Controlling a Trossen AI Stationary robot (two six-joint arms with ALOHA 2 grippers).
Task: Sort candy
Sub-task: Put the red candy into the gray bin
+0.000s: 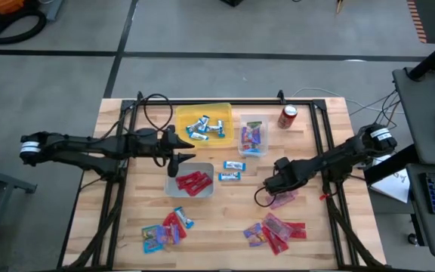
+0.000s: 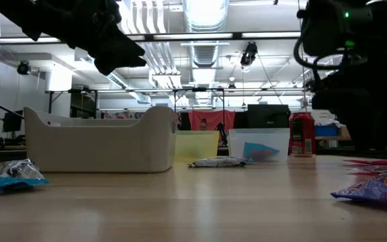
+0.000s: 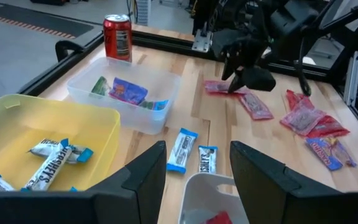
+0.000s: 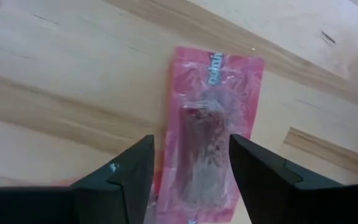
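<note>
A pink candy packet (image 4: 210,124) lies flat on the wood table (image 1: 225,215). My right gripper (image 4: 191,171) points down over it, open, one finger on either side of the packet; in the high view it is right of centre (image 1: 272,181). My left gripper (image 3: 197,177) is open with nothing between its fingers. It hangs over the white bin (image 1: 191,181), which holds red packets. The yellow bin (image 1: 202,125) holds blue-and-silver bars. The clear bin (image 1: 253,138) holds purple-blue packets.
A red soda can (image 1: 287,115) stands at the far right of the bins. Two blue-and-silver bars (image 1: 232,170) lie between the white bin and my right gripper. Mixed candy piles lie near the front left (image 1: 165,230) and front right (image 1: 274,230). A black frame (image 1: 323,143) rings the table.
</note>
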